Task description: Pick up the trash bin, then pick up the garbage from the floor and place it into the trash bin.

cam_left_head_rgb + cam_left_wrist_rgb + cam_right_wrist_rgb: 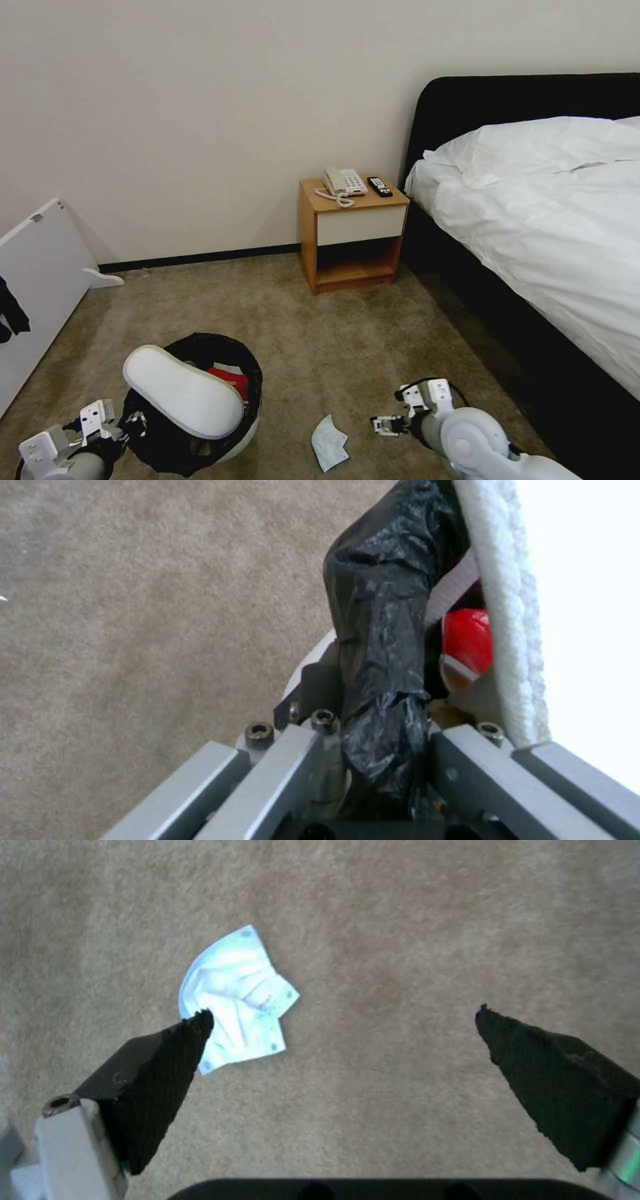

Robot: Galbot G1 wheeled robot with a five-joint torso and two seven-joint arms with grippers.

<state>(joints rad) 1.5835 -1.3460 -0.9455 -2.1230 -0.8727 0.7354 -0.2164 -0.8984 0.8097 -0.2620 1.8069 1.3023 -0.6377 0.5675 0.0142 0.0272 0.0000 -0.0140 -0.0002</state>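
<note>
The flat beige-brown short-pile carpet floor (320,333) runs from the wall to the bed with white bedding (547,220), with a small wooden nightstand (352,233) between them; on the robot's left, near the lower edge of the head view, the round white plastic trash bin lined with a black bag (200,400) stands roughly upright, its mouth facing up; a white slipper (181,392) lies across the rim, its long axis slanting from upper left to lower right, and a red packet (230,380) shows inside; the left gripper (133,424) has its jaws clamped narrow on the bagged rim; the pale-blue mask (329,443) lies flat on the carpet between bin and right gripper (381,424), long axis pointing roughly away from the robot; the right jaws are spread wide, hanging above the carpet just beside the mask, holding nothing.
</note>
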